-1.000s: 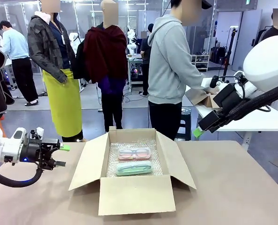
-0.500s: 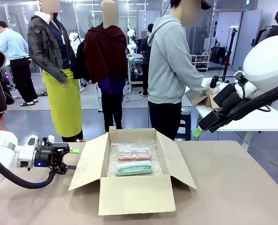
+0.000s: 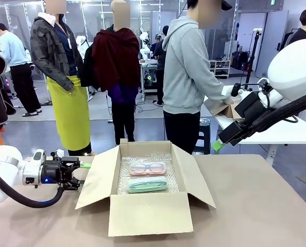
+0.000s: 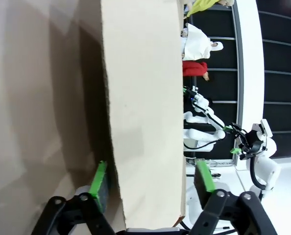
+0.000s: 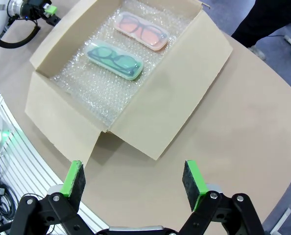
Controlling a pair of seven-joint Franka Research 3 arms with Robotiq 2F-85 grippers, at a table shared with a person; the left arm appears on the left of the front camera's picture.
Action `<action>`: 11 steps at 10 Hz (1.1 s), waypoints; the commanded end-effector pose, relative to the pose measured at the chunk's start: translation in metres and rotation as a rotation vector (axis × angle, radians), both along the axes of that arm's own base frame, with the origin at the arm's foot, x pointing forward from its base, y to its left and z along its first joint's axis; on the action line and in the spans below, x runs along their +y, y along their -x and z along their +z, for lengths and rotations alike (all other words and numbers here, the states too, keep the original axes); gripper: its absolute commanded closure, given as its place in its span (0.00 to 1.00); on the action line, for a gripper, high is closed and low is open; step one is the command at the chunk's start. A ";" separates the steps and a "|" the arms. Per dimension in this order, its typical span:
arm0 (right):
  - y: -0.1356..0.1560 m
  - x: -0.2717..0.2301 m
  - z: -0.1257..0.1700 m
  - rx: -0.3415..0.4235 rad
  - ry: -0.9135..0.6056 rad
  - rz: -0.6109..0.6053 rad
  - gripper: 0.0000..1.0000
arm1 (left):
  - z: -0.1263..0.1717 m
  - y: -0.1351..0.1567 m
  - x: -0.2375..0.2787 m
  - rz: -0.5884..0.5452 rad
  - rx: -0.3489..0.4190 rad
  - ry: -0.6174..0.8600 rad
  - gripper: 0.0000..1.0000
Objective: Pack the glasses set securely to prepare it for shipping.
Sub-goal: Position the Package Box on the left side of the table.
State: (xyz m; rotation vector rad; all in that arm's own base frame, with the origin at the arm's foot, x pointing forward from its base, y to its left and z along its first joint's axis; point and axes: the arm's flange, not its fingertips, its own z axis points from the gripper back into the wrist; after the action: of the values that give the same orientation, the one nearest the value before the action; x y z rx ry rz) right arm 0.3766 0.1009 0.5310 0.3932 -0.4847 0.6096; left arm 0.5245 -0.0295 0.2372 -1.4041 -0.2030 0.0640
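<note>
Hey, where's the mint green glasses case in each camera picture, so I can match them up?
Front view: the mint green case lies inside the cardboard box, nearer the camera than the pink case.
Left wrist view: the case is not in it; a box flap runs between the fingers.
Right wrist view: the mint green case lies upper left, on bubble wrap.
Shared landmark: the cardboard box.
</note>
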 end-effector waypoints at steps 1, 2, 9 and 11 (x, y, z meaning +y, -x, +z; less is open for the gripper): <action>-0.001 0.001 -0.001 -0.014 0.007 0.003 0.00 | 0.009 0.004 -0.002 -0.001 0.012 0.054 0.89; -0.001 0.001 -0.001 -0.014 0.007 0.003 0.00 | 0.015 0.006 -0.003 0.000 0.012 0.056 1.00; -0.001 0.001 -0.001 -0.014 0.007 0.003 0.00 | 0.031 0.010 -0.007 -0.013 0.002 0.054 1.00; -0.001 0.001 -0.001 -0.014 0.007 0.003 0.00 | 0.027 0.010 -0.015 -0.033 0.005 0.057 1.00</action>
State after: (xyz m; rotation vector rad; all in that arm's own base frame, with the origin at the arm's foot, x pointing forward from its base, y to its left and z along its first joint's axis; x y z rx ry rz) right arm 0.3766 0.1009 0.5310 0.3932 -0.4848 0.6096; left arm 0.5202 -0.0362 0.2636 -1.4411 -0.1933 0.0489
